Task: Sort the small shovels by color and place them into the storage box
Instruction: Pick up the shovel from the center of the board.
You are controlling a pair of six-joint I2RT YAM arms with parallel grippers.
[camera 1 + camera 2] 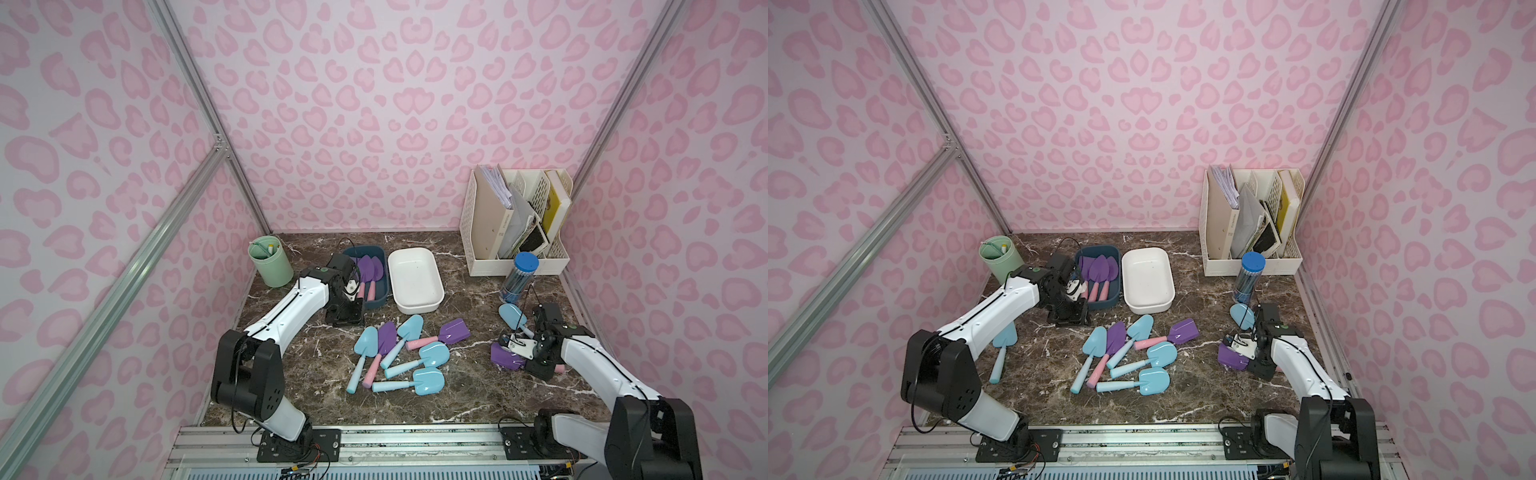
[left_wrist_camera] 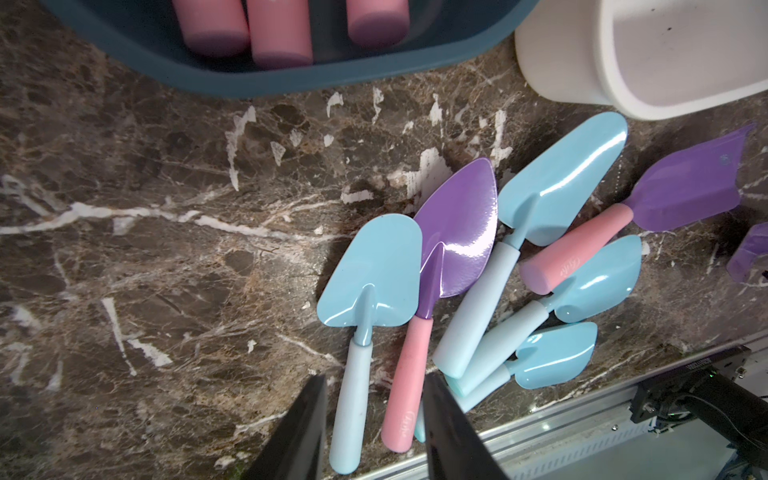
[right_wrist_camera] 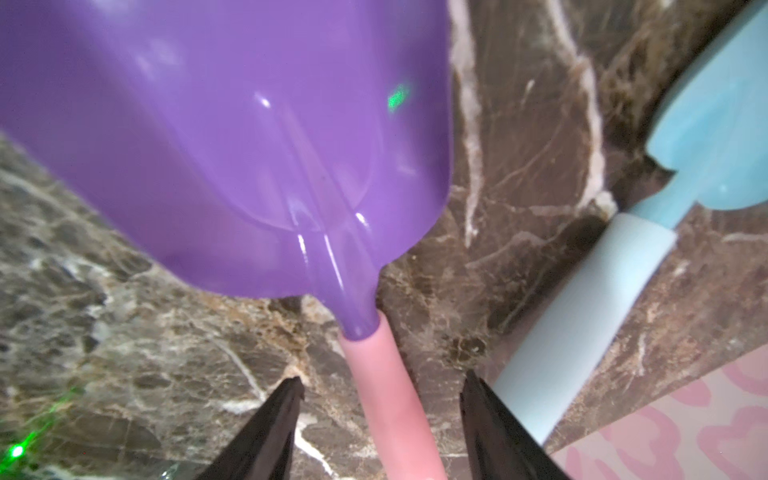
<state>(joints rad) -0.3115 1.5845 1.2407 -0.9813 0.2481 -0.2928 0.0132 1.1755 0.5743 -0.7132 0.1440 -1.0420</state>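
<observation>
Step in hand: picking up a purple shovel (image 3: 249,145) with the right gripper (image 3: 382,376). That shovel lies on the desk (image 1: 457,395) at the lower right of both top views. In the right wrist view the jaws straddle its pink handle, roughly half open, with a gap showing on each side, so nothing is gripped yet. A light blue shovel (image 1: 512,316) lies just beside it. The left gripper (image 2: 374,378) hangs by the front of the dark blue box (image 1: 1098,305), jaws part open and holding nothing. Three purple shovels (image 1: 1098,270) already lie in that box, and the white box (image 1: 417,307) to its right is empty. A mixed pile of shovels (image 1: 399,353) sits mid-desk, and one more light blue shovel (image 1: 1003,345) lies under the left arm. Sorting looks early, with most shovels unsorted. The next move calls for closing the right jaws squarely on the pink handle, lifting clear of the blue neighbour, then carrying the shovel across to the dark blue box. The blue ones likely go in the white box.
</observation>
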